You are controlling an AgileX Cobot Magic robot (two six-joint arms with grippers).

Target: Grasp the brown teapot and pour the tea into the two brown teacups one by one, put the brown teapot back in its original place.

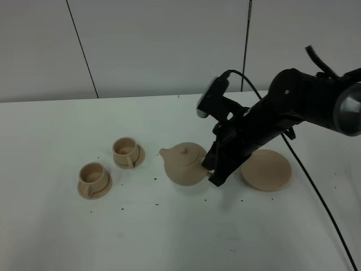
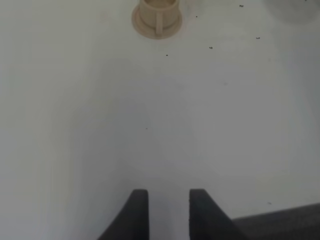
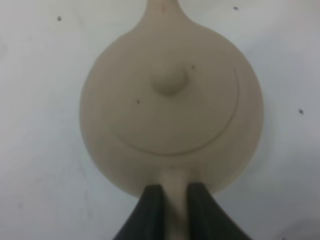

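Brown teapot (image 1: 183, 165) handle largely behind right claw (image 1: 216, 179); one teacup (image 2: 157, 15), top off-frame.

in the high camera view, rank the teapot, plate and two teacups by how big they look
1. brown teapot and round plate: about equally wide, no clear ranking.
2. front-left teacup and rear teacup: alike; nearness makes the front one look slightly bigger.

Diffuse light flooding white table (image 1: 169, 237); soft shadow pooling under teapot (image 1: 183, 166); right wrist view blurring close up.
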